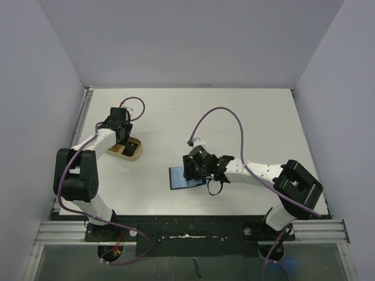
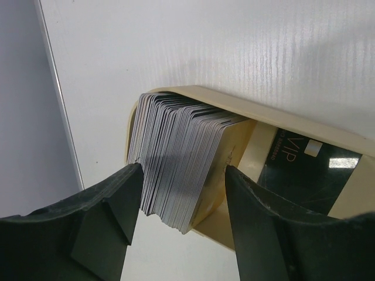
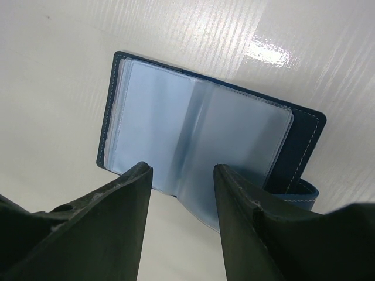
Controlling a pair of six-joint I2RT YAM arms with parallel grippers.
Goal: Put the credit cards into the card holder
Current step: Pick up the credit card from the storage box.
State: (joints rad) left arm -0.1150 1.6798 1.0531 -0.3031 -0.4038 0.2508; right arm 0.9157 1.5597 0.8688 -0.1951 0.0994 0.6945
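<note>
- Only readable text: "VIP" in pale letters on the black card (image 2: 304, 170), which lies flat in the beige tray (image 2: 263, 111). Smaller print beside it is too small to read.
- Same tray holds a thick stack of cards (image 2: 170, 152), edges toward the cam, tan/gold face on the side nearest the black card.
- L gripper (image 2: 184, 175): jaws spread wide, one finger each side of the stack. Can't tell if the pads touch it.
- The card holder (image 3: 199, 134) lies open on the white table (image 1: 246, 117), centre-right, well apart from the tray.
- R gripper (image 3: 181, 175): jaws apart above the holder's near edge, gripping nothing.
- R wrist cam shows clear pale-blue sleeves, white stitching and a strap tab (image 3: 304, 193). Top cam gives only a blue patch, part hidden under the gripper.
- Top cam: tray partly covered by L gripper. Stack and "VIP" show only from L wrist cam.
</note>
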